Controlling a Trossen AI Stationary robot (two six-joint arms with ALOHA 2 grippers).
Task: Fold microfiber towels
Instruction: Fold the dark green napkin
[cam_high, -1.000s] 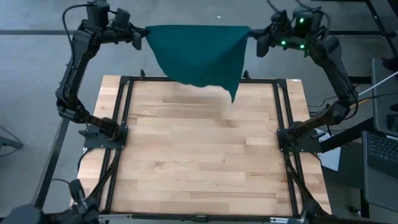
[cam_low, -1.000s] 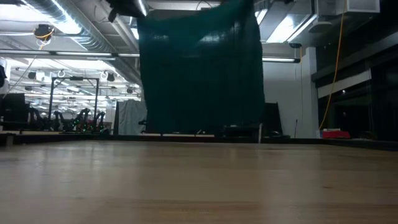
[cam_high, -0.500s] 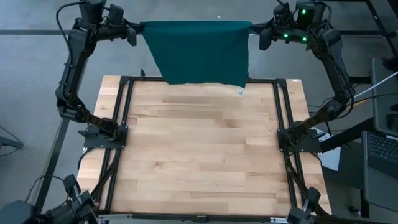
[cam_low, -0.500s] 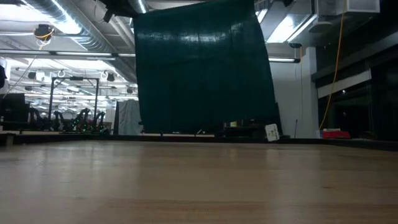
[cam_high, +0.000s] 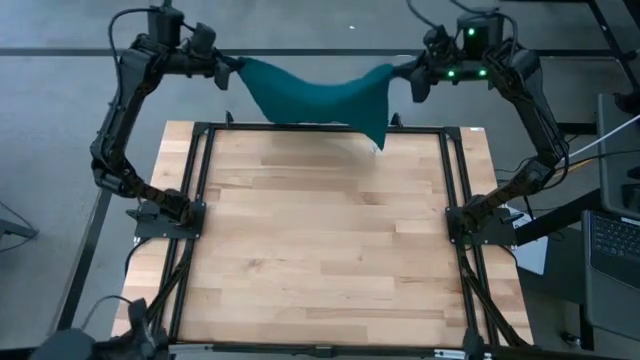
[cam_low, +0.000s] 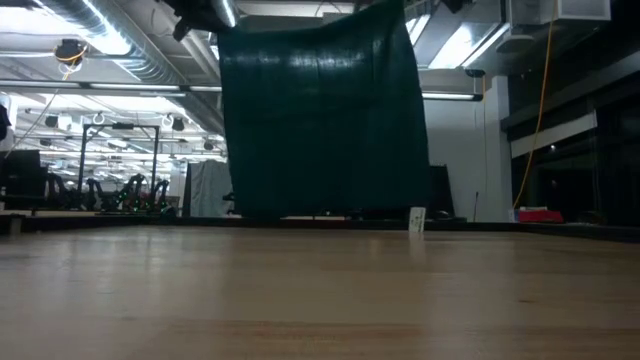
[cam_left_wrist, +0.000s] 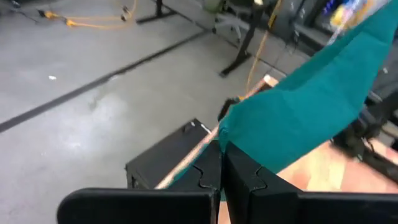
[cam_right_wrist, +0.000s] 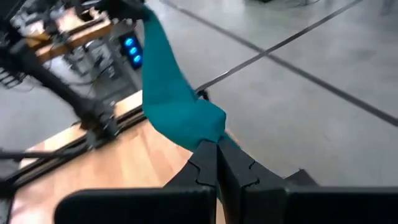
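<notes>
left gripper (cam_high: 222, 68) and right gripper (cam_high: 410, 72) are each pinching a top corner of the teal towel (cam_high: 320, 95), so it hangs sagging above the far edge of the wooden surface (cam_high: 320, 250), probably to get it flat before folding.

Low view, table height. Dark teal towel (cam_low: 322, 115) hangs as a broad sheet above the far edge of the wooden table (cam_low: 320, 295), top edge held up near the frame's top, sagging slightly at centre. Lower hem sits level just at the table's far edge; contact cannot be told. Small white tag (cam_low: 417, 220) dangles at the lower right corner. Dark arm parts show at both upper corners; grippers themselves not distinguishable. Behind: ceiling lights, a yellow cable (cam_low: 545, 75).
</notes>
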